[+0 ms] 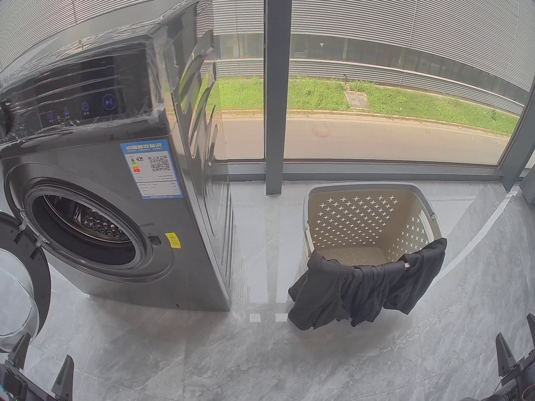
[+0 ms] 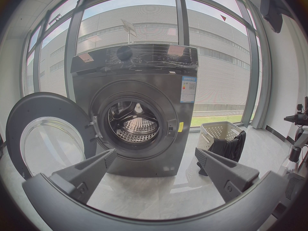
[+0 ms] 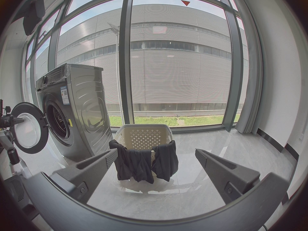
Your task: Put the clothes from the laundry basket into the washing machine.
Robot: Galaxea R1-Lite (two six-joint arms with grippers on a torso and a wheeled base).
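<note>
Head view: I see 1 washing machine on the left, its door swung open, and 1 basket well apart on the right, with dark clothes draped over its near rim. The left gripper and right gripper are held up.

Left wrist view: the left gripper is spread wide, empty, facing the drum.

Right wrist view: the right gripper is likewise spread, empty, facing the basket.

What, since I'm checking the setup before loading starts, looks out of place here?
The black clothes hang over the near rim of the laundry basket, mostly outside it, not lying within. Clear plastic film wraps the top and control panel of the washing machine.
</note>
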